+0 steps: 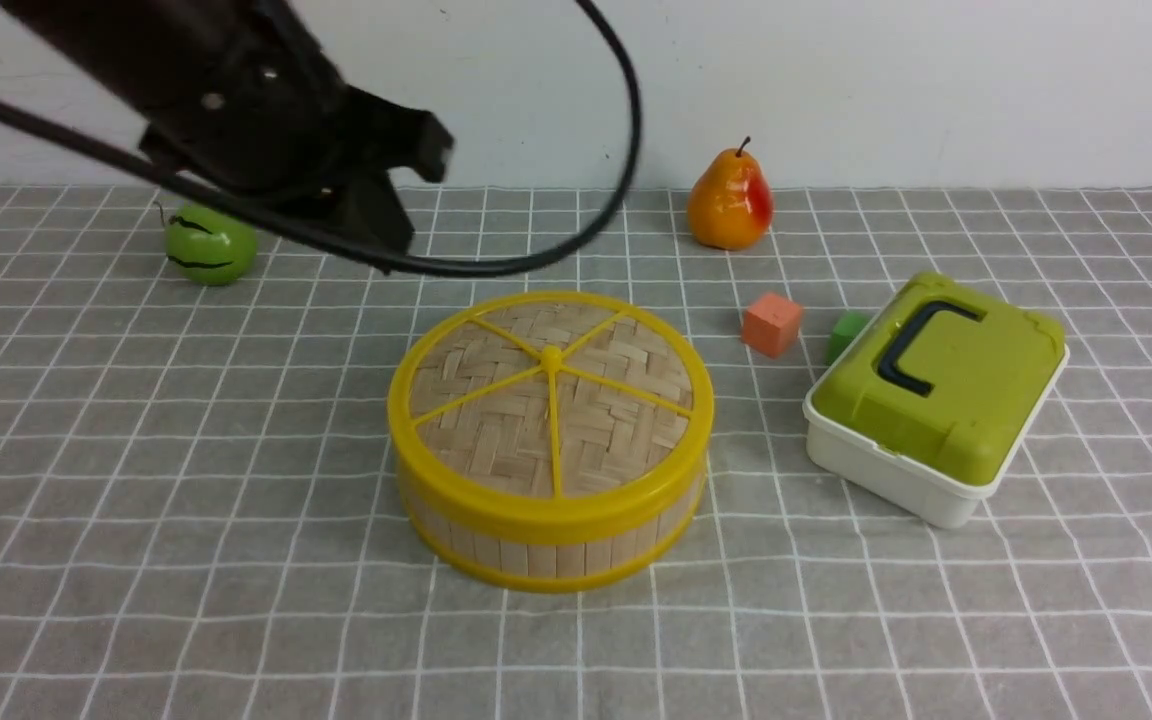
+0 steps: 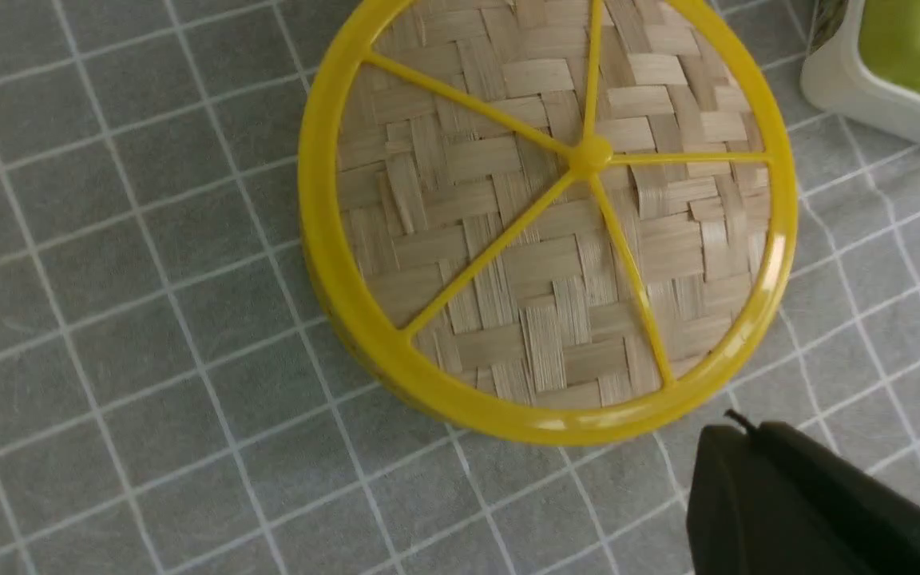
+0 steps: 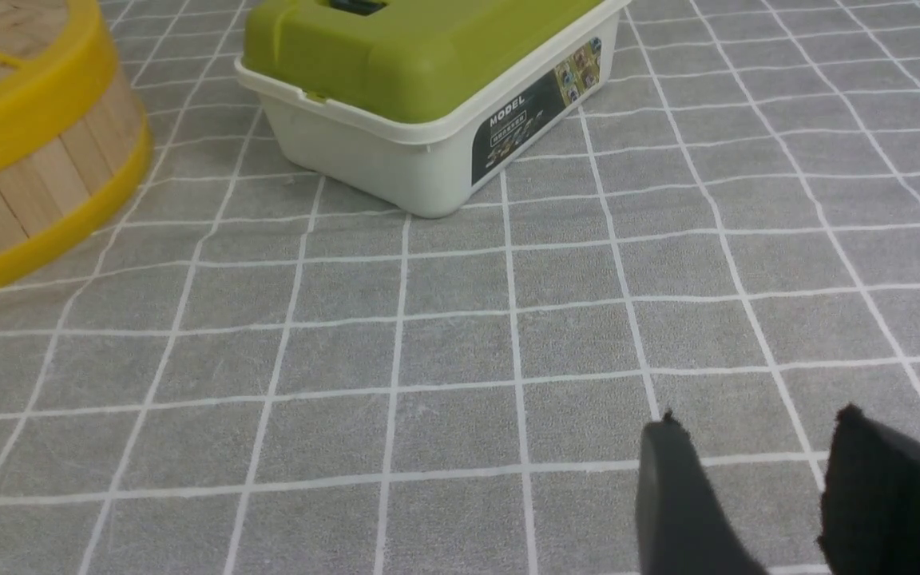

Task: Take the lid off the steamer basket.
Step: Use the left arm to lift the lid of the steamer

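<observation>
The lid (image 1: 496, 410), a woven bamboo disc with a yellow rim and spokes, sits closed on the steamer basket (image 1: 546, 550) at the middle of the table. My left gripper (image 1: 391, 200) hangs above the table behind and to the left of the basket, apart from it. In the left wrist view the lid (image 2: 508, 263) lies below, and the left gripper (image 2: 735, 427) is shut and empty just outside its rim. My right gripper (image 3: 759, 423) is open and empty low over the cloth, to the right of the basket (image 3: 29, 192); it is outside the front view.
A white box with a green lid (image 1: 936, 390) stands right of the basket and shows in the right wrist view (image 3: 428, 96). An orange cube (image 1: 772, 324) and a green cube (image 1: 846, 333) lie between them. A pear (image 1: 731, 200) stands at the back and a green fruit (image 1: 208, 245) at back left.
</observation>
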